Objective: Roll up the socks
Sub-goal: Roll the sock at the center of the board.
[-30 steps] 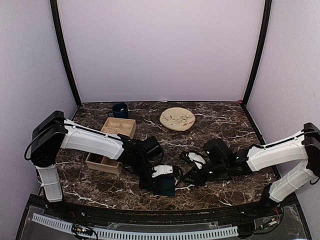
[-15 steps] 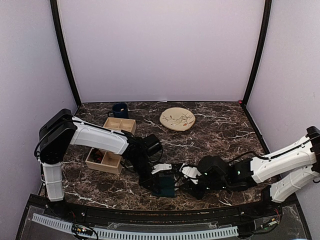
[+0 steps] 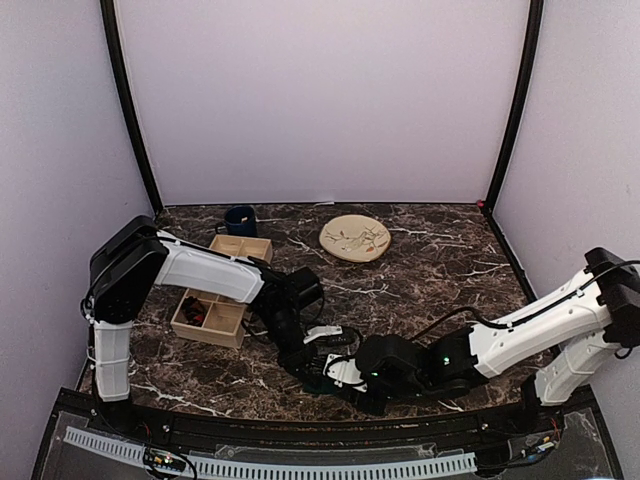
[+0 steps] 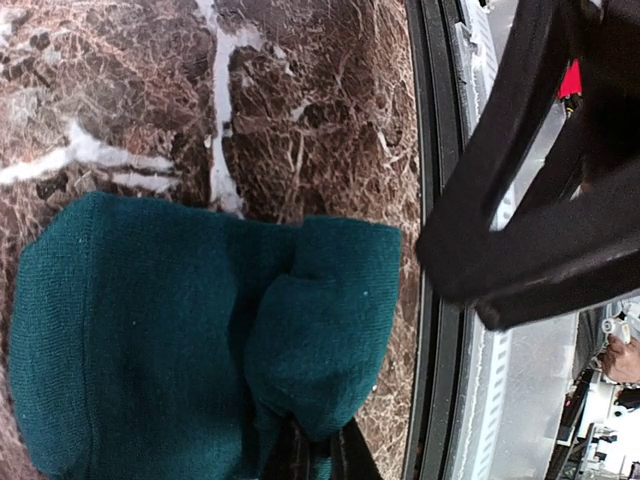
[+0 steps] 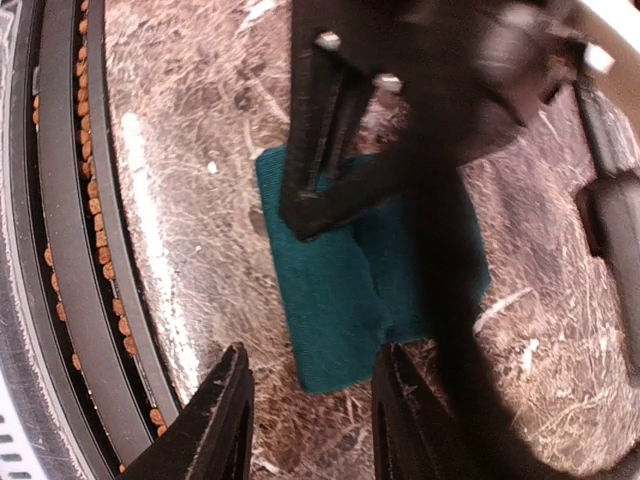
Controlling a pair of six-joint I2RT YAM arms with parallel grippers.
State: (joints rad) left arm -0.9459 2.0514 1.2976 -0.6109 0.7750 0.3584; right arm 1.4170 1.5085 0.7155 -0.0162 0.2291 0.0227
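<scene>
The dark teal-green socks (image 4: 170, 330) lie folded on the marble table close to its front edge. My left gripper (image 4: 315, 455) is shut on a fold of them at the near end. In the right wrist view the teal socks (image 5: 335, 300) lie flat just ahead of my right gripper (image 5: 315, 420). It is open and empty, low over the table, with its jaws either side of the sock's near corner. In the top view both grippers, left (image 3: 315, 362) and right (image 3: 335, 375), meet at the front centre and hide the sock. A dark and red bundle (image 3: 196, 310) in the wooden box looks like the argyle socks.
A wooden compartment box (image 3: 222, 283) stands at the left, with a dark blue mug (image 3: 240, 220) behind it. A patterned plate (image 3: 355, 238) sits at the back centre. The black rail (image 5: 70, 250) of the table's front edge runs right beside the sock.
My right arm has swung left across the table, and its gripper now sits at the teal socks beside my left gripper. My left gripper has stayed on the sock, shifting slightly forward.
</scene>
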